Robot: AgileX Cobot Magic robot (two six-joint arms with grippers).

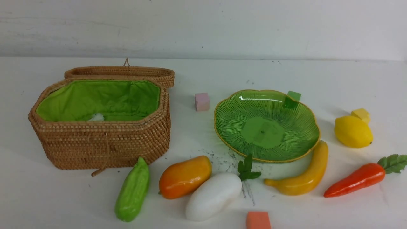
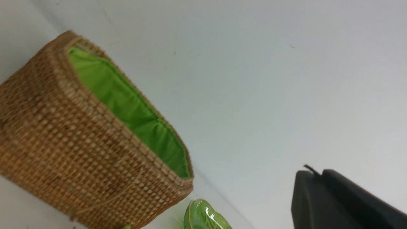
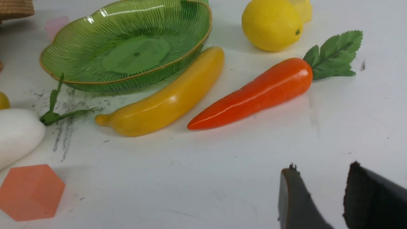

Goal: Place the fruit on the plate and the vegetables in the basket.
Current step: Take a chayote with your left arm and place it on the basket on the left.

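Observation:
The basket (image 1: 101, 140) stands at the left, lid open behind it. The plate (image 1: 286, 111) lies empty right of centre. Along the front lie the green gourd (image 1: 133, 190), the mango (image 1: 185, 176), the white radish (image 1: 213, 195), the banana (image 1: 305, 178) against the plate's rim, and the carrot (image 1: 356, 179). The lemon (image 1: 353, 132) sits right of the plate. Neither gripper shows in the front view. My left gripper (image 2: 314, 173) is shut on nothing, off to one side of the basket (image 2: 79, 143). My right gripper (image 3: 321, 170) is open and empty, near the carrot (image 3: 254, 92) and banana (image 3: 165, 98).
Small cubes lie about: pink (image 1: 202, 101) left of the plate, green (image 1: 293, 96) behind it, yellow (image 1: 361, 114) behind the lemon, orange (image 1: 258, 220) at the front edge. Black scuff marks streak the white table in front of the plate. A white wall runs behind.

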